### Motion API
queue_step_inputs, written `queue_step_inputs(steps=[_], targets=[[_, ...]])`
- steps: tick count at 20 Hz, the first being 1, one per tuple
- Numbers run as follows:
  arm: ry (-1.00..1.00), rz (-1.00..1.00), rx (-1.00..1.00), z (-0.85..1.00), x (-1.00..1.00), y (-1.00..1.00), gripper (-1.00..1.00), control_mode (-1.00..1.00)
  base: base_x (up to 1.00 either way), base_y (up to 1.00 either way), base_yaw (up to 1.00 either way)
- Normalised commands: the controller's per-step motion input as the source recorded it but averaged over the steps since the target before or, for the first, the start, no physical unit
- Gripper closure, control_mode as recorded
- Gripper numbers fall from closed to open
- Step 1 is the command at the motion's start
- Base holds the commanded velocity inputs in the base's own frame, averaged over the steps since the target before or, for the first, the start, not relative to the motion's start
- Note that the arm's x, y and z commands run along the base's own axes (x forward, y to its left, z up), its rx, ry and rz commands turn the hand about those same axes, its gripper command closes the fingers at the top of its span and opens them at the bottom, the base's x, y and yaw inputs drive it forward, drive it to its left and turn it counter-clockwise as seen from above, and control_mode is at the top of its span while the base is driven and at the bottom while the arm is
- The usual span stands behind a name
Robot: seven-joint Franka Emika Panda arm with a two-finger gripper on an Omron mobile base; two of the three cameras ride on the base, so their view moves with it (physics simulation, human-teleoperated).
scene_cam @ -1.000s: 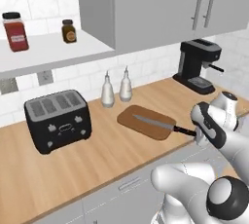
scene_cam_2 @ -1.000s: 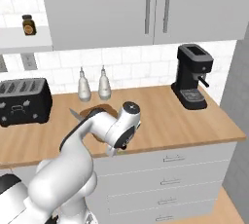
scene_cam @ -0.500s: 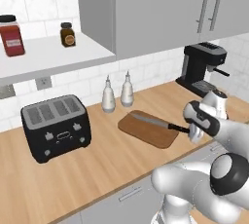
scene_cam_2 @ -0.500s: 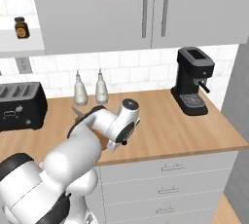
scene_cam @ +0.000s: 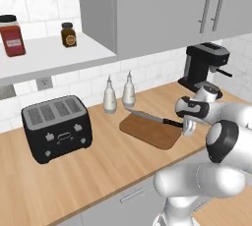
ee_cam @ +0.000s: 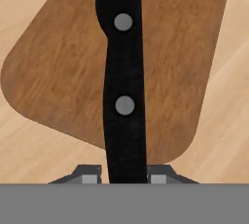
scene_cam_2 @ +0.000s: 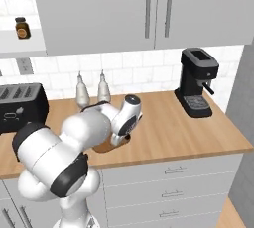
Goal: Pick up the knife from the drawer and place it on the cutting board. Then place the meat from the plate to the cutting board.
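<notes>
The knife is long and slim, with a plain silver blade and a black handle set with two round grey rivets. It hangs over the board, blade tip toward 10 o'clock in the left base view, handle end toward 3 o'clock where the gripper is clamped on it. In the hand view the handle runs straight up toward 12 o'clock between the two small dark fingertips, which press its butt from either side; the blade's base just shows at the top edge.

The board is a flat brown slab with visible wood grain and rounded corners, lying on a paler wooden counter. At 10 o'clock from the board stand two pale bottles; further toward 9 o'clock is a boxy black toaster with four slots. A black coffee machine stands at 1 o'clock from the board.

The white arm bends in a tight loop, forearm reaching low over the counter with the wrist angled down at the board's near right edge
</notes>
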Motion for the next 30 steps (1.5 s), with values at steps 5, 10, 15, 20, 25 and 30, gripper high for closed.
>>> queue_step_inputs(steps=[5, 10, 15, 20, 25, 30], targets=[[0.0, 0.0, 0.0, -0.15, 0.31, 0.19, 1.0, -1.0, 0.0, 0.0, 0.0], [0.0, 0.0, 0.0, -0.24, 0.29, 0.18, 1.0, -1.0, 0.0, 0.0, 0.0], [0.0, 0.0, 0.0, -0.34, 0.38, 0.0, 1.0, -1.0, 0.0, 0.0, 0.0], [0.0, 0.0, 0.0, -0.34, 0.39, 0.0, 1.0, -1.0, 0.0, 0.0, 0.0], [0.0, 0.0, 0.0, -0.19, 0.27, -0.1, -1.0, -1.0, 0.0, 0.0, 0.0], [-0.12, 0.0, 0.0, 0.06, -0.42, -0.03, -1.0, -1.0, 0.0, 0.0, 0.0]])
